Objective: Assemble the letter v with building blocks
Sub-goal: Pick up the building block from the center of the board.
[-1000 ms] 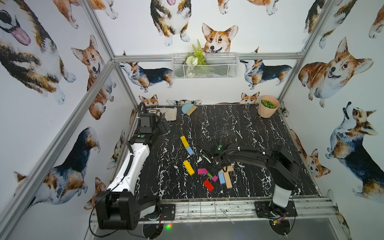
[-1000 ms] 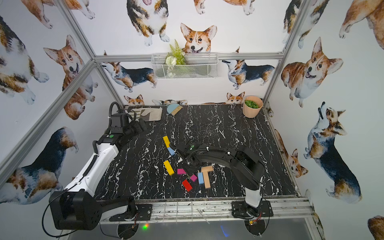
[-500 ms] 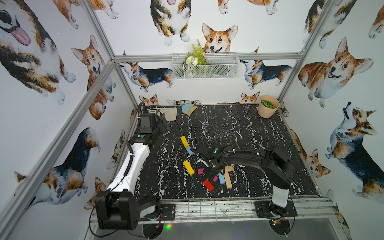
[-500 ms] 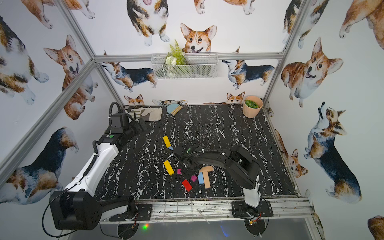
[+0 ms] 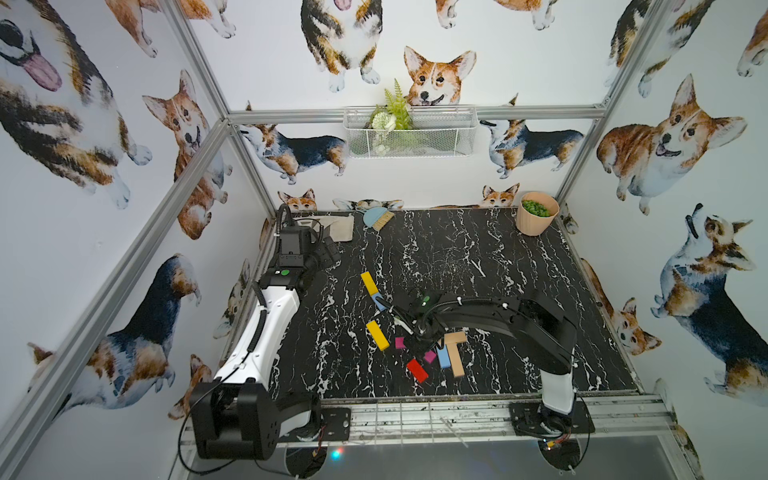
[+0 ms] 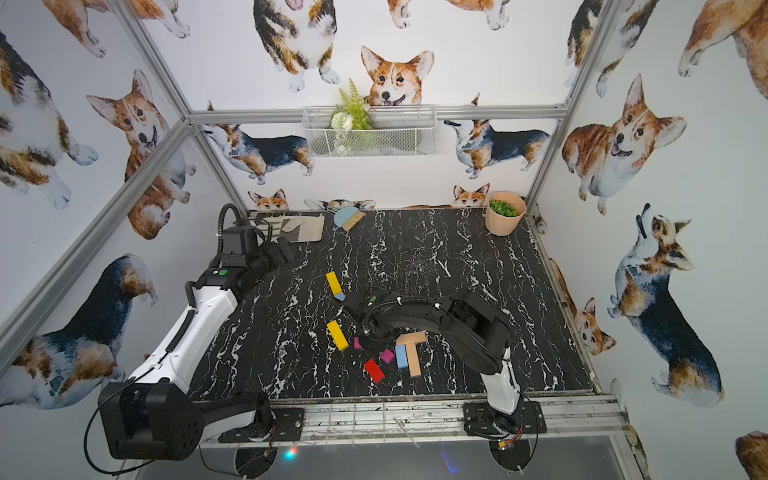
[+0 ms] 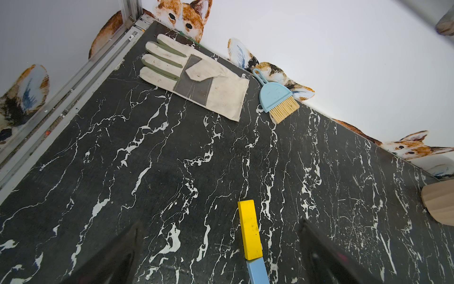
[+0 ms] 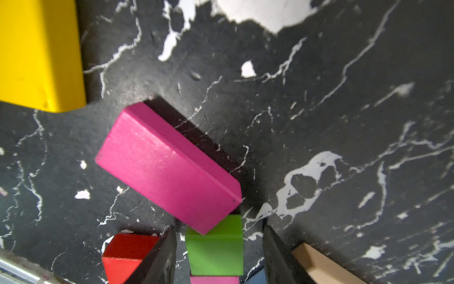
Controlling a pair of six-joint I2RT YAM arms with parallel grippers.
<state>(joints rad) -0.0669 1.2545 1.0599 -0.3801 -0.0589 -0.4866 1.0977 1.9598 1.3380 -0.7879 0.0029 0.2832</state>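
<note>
Green block [image 8: 215, 250] lies between open jaws of the right pincer [image 8: 218, 227], touching neither.

A yellow bar [image 5: 369, 282] is lying flat at a slant, with a light blue stub [image 5: 379, 302] butting against its near end. A second yellow bar [image 5: 377, 335] is lying apart, nearer the front. Just beside it, a magenta block [image 8: 169, 167] is resting flat, its corner meeting a green stub [image 8: 215, 248]. Further forward, a smaller magenta piece [image 5: 429, 356] and a red block [image 5: 417, 370] are sitting close together. A light blue bar [image 5: 443, 358] is lying alongside a long tan bar [image 5: 457, 365], and a shorter tan bar [image 5: 455, 337] is lying across that one's far end.
</note>
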